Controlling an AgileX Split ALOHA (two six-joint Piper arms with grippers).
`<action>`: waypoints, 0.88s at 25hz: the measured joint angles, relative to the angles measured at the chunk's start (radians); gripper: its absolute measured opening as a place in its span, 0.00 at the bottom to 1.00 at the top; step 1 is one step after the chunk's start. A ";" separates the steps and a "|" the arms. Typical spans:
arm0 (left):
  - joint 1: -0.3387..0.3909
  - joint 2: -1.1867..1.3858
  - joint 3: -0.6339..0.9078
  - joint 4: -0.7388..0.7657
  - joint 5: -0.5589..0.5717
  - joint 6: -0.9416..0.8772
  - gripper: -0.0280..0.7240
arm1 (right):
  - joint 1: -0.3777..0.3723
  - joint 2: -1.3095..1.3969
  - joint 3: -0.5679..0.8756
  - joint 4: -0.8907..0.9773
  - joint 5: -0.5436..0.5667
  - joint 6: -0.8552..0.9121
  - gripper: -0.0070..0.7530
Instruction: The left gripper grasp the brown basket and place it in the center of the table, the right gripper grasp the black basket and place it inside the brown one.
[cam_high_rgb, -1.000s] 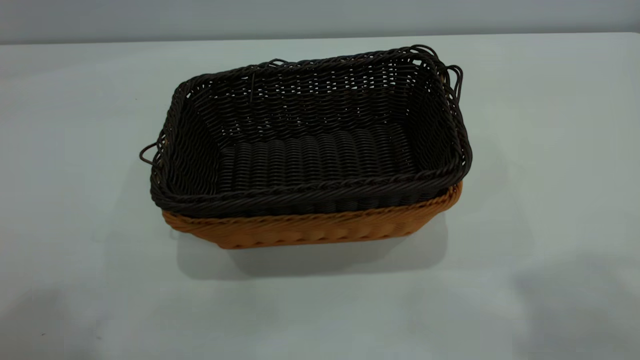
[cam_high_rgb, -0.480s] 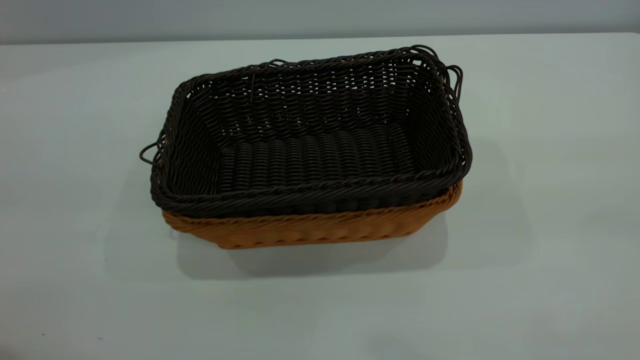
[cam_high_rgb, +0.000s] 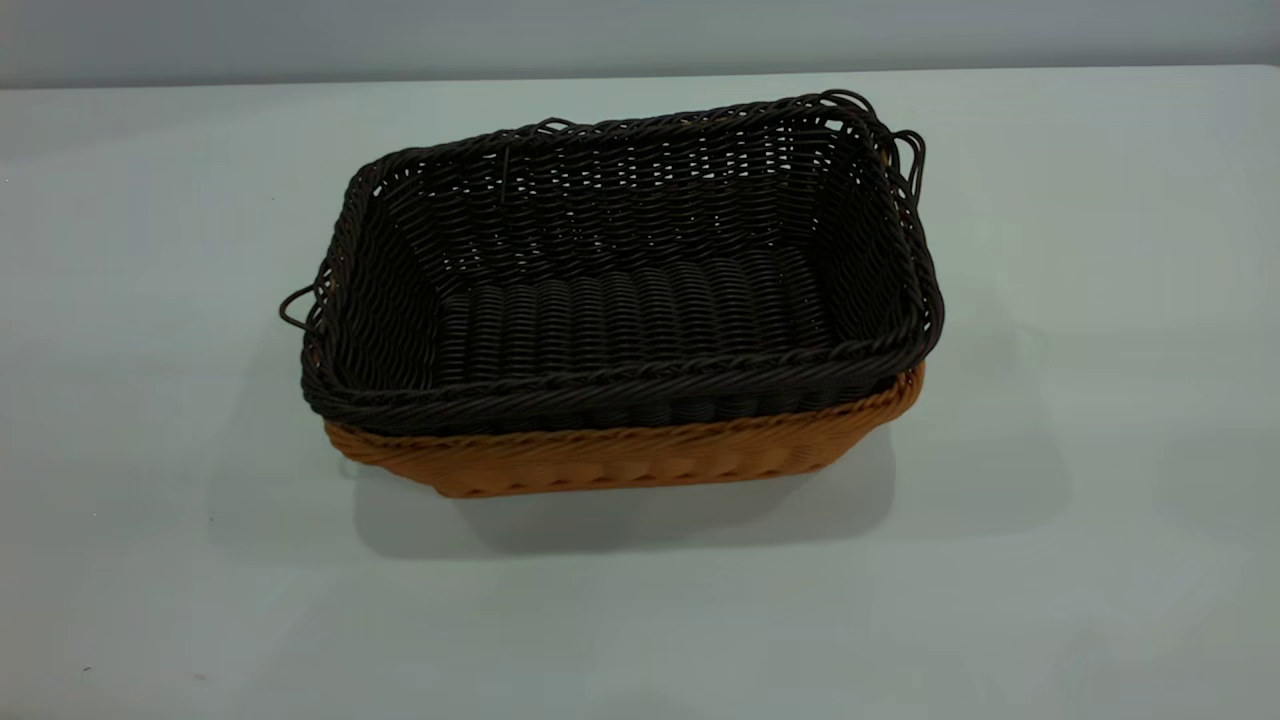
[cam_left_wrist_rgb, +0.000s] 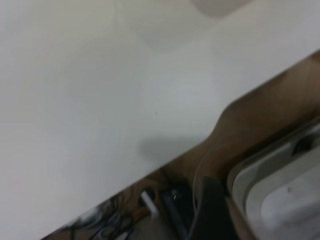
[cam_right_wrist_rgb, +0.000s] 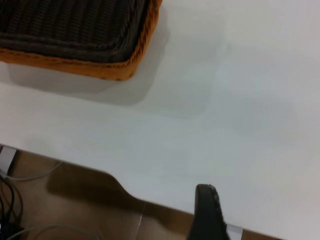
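The black basket (cam_high_rgb: 620, 290) sits nested inside the brown basket (cam_high_rgb: 620, 455) in the middle of the table (cam_high_rgb: 1100, 300). Only the brown basket's near wall and rim show below the black rim. In the right wrist view a corner of both baskets shows, black basket (cam_right_wrist_rgb: 70, 25) inside brown basket (cam_right_wrist_rgb: 120, 70). Neither gripper shows in the exterior view. A black part of my right gripper (cam_right_wrist_rgb: 207, 215) shows over the table's edge, well clear of the baskets. A dark blurred part of my left gripper (cam_left_wrist_rgb: 210, 210) hangs beyond the table's edge, with no basket in that view.
The table edge (cam_left_wrist_rgb: 190, 150) runs across the left wrist view, with brown floor, cables (cam_left_wrist_rgb: 150, 205) and a white-grey unit (cam_left_wrist_rgb: 280, 195) below it. Brown floor (cam_right_wrist_rgb: 75, 200) also shows past the table edge in the right wrist view.
The baskets have not moved. The faint shadows at the lower corners of the table in the exterior view have faded away.
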 joint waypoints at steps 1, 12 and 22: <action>0.000 0.000 0.000 -0.012 -0.006 -0.011 0.66 | 0.000 -0.004 0.000 0.000 0.000 0.000 0.62; 0.000 -0.097 0.006 -0.069 0.140 -0.019 0.66 | 0.000 -0.008 0.000 0.000 0.000 0.000 0.62; 0.000 -0.325 0.017 -0.069 0.132 -0.019 0.66 | -0.214 -0.171 0.000 0.003 0.001 0.000 0.62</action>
